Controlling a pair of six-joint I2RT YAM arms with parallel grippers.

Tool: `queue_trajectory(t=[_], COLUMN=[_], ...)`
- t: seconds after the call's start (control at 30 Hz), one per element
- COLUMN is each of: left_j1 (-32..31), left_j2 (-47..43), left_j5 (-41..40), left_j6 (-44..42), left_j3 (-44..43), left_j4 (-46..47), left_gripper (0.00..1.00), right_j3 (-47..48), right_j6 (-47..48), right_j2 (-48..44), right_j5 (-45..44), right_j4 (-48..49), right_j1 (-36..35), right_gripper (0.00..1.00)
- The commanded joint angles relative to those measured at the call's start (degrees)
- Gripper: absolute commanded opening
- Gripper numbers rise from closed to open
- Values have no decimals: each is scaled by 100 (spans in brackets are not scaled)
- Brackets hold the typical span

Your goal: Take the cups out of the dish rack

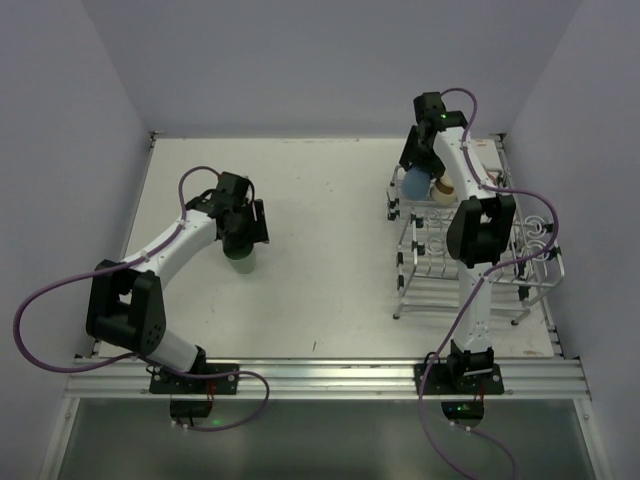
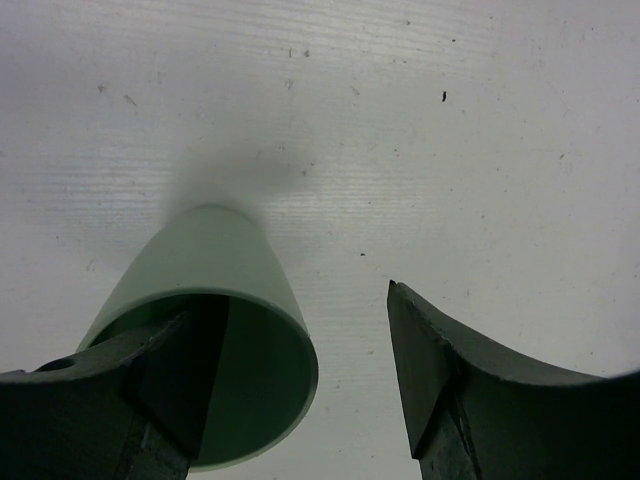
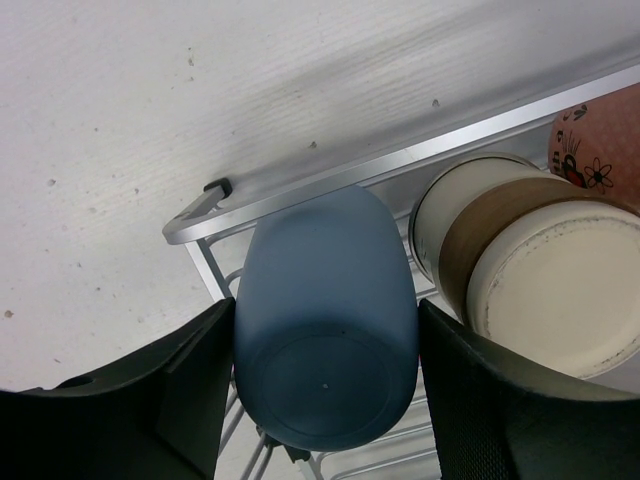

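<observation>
Judging handling first: the blue cup (image 3: 325,300) looked small, light and rigid, with smooth matte walls. Probably plastic, so not fragile, but apt to slip if pinched near its rounded base. Best hold, in my view: across the mid-wall, pads on opposite sides, where the taper was slight.

It sat upside down, base toward the wrist camera, at the far left corner of the rack (image 3: 480,140), just inside the frame rail. The tan cup (image 3: 520,270) lay just beside it, and the pink cup (image 3: 600,140) was beyond that, cut off by the picture edge.

Right gripper (image 3: 325,325): jaws straddled the blue cup, one finger against each side wall, with no gap visible on either side. I read this as clenched on the cup. The cup was within the rack and no lift was evident. Risk judged: the wire below could snag the rim, so a straight pull up seemed safest.

Left gripper (image 2: 295,305): jaws released. The green cup (image 2: 200,260) stood upright on the table (image 2: 480,120), mouth up. One finger hung inside its mouth and the other stood apart outside the wall, so nothing was held. The overhead view put this cup left of centre, well apart from the rack.
</observation>
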State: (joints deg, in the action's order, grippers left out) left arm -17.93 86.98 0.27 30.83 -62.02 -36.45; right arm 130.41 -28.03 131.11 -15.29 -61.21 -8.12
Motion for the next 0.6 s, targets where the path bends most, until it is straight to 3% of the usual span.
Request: queue_trajectory(t=[0.0,0.07,0.57], left_j1=[-8,-8,-8], left_j2=[-172,-208,-296], left_j5=[131,157,701], left_j6=[-51,-42,99], left_j3=[-258,-302,-1180], left_j4=[24,-20,-222], left_gripper=[69,69,71], right_j3=[195,160,46], right_j6=[43,0,-238], right_j2=[64,-6,-946], right_j5=[52,61,70], right_j4=[83,100,75], right_j1=[47,47,39], right_gripper=[14,0,0])
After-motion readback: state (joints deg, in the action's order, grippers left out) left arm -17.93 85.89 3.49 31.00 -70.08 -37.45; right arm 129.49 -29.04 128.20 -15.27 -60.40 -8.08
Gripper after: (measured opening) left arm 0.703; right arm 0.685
